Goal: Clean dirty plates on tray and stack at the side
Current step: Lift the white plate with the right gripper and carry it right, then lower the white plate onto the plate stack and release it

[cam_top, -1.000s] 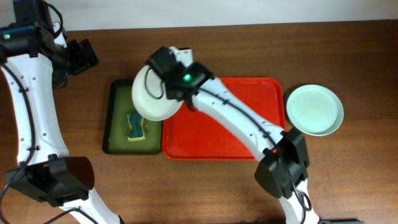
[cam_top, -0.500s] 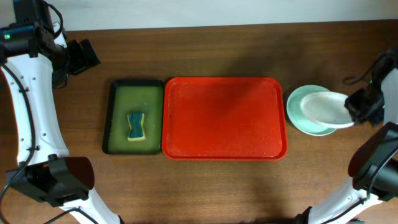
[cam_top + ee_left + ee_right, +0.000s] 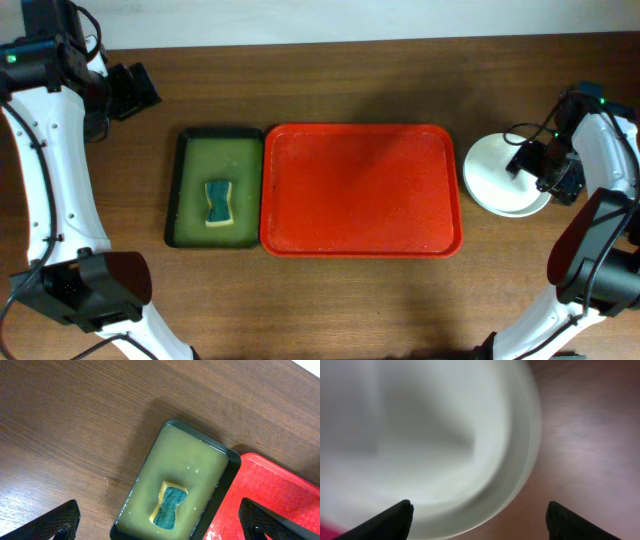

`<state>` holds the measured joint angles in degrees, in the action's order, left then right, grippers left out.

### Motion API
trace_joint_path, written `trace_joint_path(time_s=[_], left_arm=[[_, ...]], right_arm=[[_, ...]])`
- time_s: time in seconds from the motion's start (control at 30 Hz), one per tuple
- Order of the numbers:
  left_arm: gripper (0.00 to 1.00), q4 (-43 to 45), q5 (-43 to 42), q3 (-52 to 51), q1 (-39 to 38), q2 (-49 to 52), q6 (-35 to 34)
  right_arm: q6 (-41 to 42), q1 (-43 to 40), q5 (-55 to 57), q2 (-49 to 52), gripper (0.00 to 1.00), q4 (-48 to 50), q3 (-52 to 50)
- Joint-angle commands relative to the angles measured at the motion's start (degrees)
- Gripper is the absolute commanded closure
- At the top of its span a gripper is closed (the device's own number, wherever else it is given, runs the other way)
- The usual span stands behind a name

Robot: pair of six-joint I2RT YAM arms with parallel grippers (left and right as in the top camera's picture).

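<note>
The red tray (image 3: 360,190) lies in the middle of the table with nothing on it. A white plate (image 3: 492,175) rests flat on a pale green plate just right of the tray; the plate under it is covered. My right gripper (image 3: 524,163) hovers over the plate's right edge, open, gripping nothing. In the right wrist view the plate (image 3: 420,435) fills the upper left, blurred, and its rim runs between the spread fingertips (image 3: 395,520) of the right gripper (image 3: 480,522). My left gripper (image 3: 130,90) hangs open at the far left, high above the table.
A dark green tray (image 3: 190,150) adjoins the red tray's left side, with a yellow-and-green sponge (image 3: 217,202) lying in it. In the left wrist view the sponge (image 3: 169,506) sits between the wide-open fingers of the left gripper (image 3: 162,525), far below.
My right arm swung the white plate from above the green tray to the table's right side, set it on a pale green plate there and opened. The left arm stayed still.
</note>
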<state>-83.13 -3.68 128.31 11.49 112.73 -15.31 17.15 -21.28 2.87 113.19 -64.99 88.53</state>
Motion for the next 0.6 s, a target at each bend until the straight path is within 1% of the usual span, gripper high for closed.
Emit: trace_joint_path(time_s=[0.0,0.03,0.13,0.2,0.27,0.3,0.33,0.37,0.4,0.5,0.57], left_arm=[[0.01,0.09,-0.42,0.31,0.31,-0.24,-0.50],[0.01,0.09,-0.42,0.31,0.31,-0.24,-0.50],[0.01,0.09,-0.42,0.31,0.31,-0.24,-0.50],[0.01,0.09,-0.42,0.31,0.31,-0.24,-0.50],[0.00,0.09,-0.42,0.31,0.31,-0.24,-0.50],[0.01,0.09,-0.42,0.31,0.31,-0.24,-0.50],[0.01,0.09,-0.42,0.31,0.31,-0.24,-0.50],[0.01,0.09,-0.42,0.31,0.31,-0.24,-0.50],[0.01,0.09,-0.42,0.31,0.31,-0.24,-0.50],[0.01,0.09,-0.42,0.31,0.31,-0.24,-0.50],[0.00,0.09,-0.42,0.31,0.31,-0.24,-0.50]], right_arm=[[-14.71,0.33,-17.88,-0.26,0.12,-0.04,-0.57],[-18.60,0.66,-21.81,-0.26,0.11,-0.66,-0.57],[-25.81,5.18,-20.70,-0.26,0.06,-0.57,-0.57],[-25.92,9.22,-14.25,-0.24,0.05,2.80,-0.59],[-25.90,12.39,-10.62,-0.24,0.01,6.29,-0.59],[-25.03,13.53,-9.66,-0.20,0.02,7.98,-0.59],[-23.93,14.21,-9.68,-0.20,0.10,9.33,-0.59],[-23.54,14.51,-9.66,-0.20,0.21,10.16,-0.59],[-23.54,14.51,-9.66,-0.20,0.24,10.43,-0.61],[-24.37,14.53,-12.74,-0.20,0.24,9.79,-0.61],[-31.32,14.91,-18.86,-0.20,0.25,10.84,-0.61]])
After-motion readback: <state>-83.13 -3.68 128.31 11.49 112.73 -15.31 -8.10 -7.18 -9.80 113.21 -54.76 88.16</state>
